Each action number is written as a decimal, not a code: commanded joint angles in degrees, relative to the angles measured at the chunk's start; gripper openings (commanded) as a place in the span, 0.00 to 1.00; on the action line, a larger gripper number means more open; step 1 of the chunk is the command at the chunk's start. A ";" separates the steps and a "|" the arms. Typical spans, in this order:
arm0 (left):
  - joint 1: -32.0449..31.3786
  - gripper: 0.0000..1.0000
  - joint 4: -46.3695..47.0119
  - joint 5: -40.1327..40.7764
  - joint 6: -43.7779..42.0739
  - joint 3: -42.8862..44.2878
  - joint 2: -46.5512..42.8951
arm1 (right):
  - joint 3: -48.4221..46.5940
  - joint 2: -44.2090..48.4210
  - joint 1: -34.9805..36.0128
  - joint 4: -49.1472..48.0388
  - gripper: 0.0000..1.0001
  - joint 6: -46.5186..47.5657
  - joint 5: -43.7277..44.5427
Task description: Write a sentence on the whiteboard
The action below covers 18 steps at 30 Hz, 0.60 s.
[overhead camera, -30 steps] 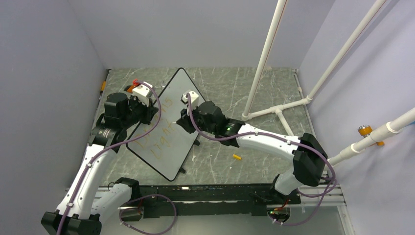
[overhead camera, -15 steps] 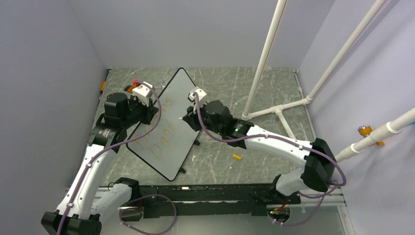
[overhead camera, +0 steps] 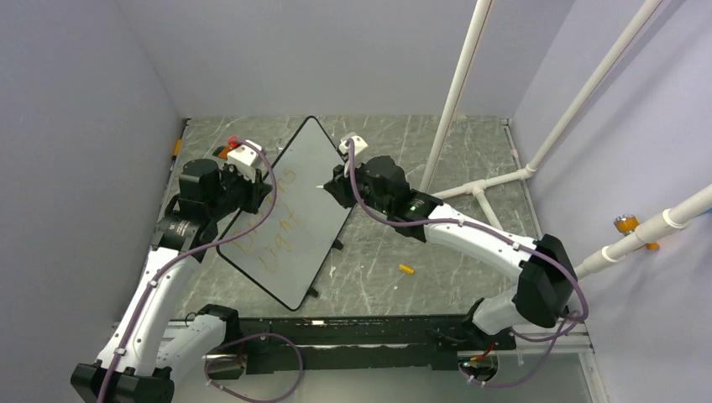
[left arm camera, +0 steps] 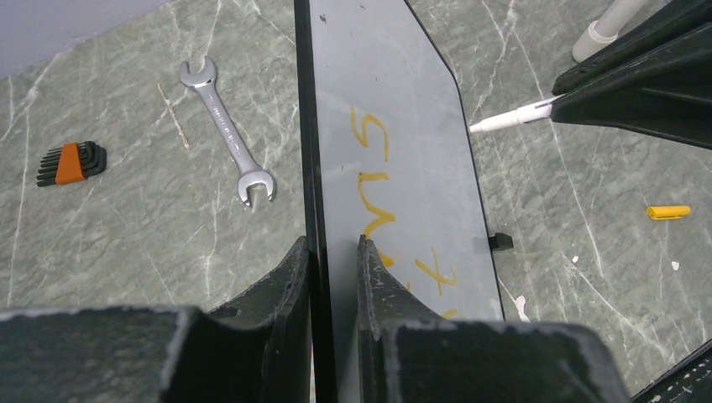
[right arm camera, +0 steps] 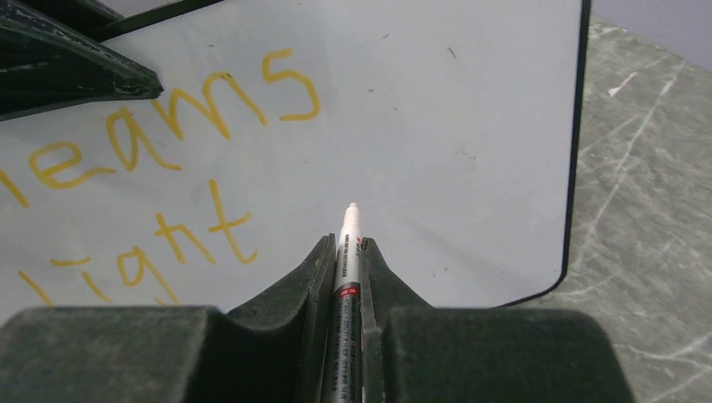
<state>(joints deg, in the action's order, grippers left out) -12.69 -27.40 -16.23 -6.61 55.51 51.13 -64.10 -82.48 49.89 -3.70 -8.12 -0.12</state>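
Grey-green marble table (overhead camera: 437, 151), pale walls all round. From the top camera, the whiteboard (overhead camera: 319, 210) lies slantwise in the centre-left of the frame. The left gripper (overhead camera: 254, 190) is on its left edge, and the right gripper (overhead camera: 333, 185) hangs over its upper right part. The sentence (overhead camera: 275, 220) runs in two orange lines down the board's left half. A yellow cap (overhead camera: 406, 269) lies on the table at lower right of the board, well apart from it. White pipes (overhead camera: 458, 92) rise just right of my right arm.

On the left wrist camera, my jaws are clamped on the board's black rim, and the board stands tilted. A wrench (left arm camera: 227, 138) and a hex key set (left arm camera: 71, 162) lie at the left of the frame, on the far side of the board and out of the way. The marker (left arm camera: 512, 117) pokes in from the upper right.

On the right wrist camera, my fingers are closed tight on the marker's barrel. Its white tip sits over bare board right of "Light"; whether it touches, I cannot tell.

My call is that the next word starts here. I want the tip down gently and the strokes drawn rightward, ending short of the rim. The left grip must stay firm so the board does not rock. I'd watch the pipes by my right elbow and the left arm's purple cable (overhead camera: 267, 180) over the top line.
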 commanded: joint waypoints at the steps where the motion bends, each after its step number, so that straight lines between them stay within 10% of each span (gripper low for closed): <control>1: -1.17 0.00 -8.45 -2.17 -4.46 -1.98 1.08 | -3.42 -1.75 -0.97 -5.21 0.00 -0.04 -5.88; 18: -1.18 0.00 -8.38 -2.23 -4.55 -1.88 1.64 | -4.38 -7.11 -3.69 -10.98 0.00 -1.81 -15.29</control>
<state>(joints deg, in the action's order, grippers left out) -12.69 -27.40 -16.25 -6.63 55.51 51.27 -65.95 -88.97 46.52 -9.89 -8.82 -12.67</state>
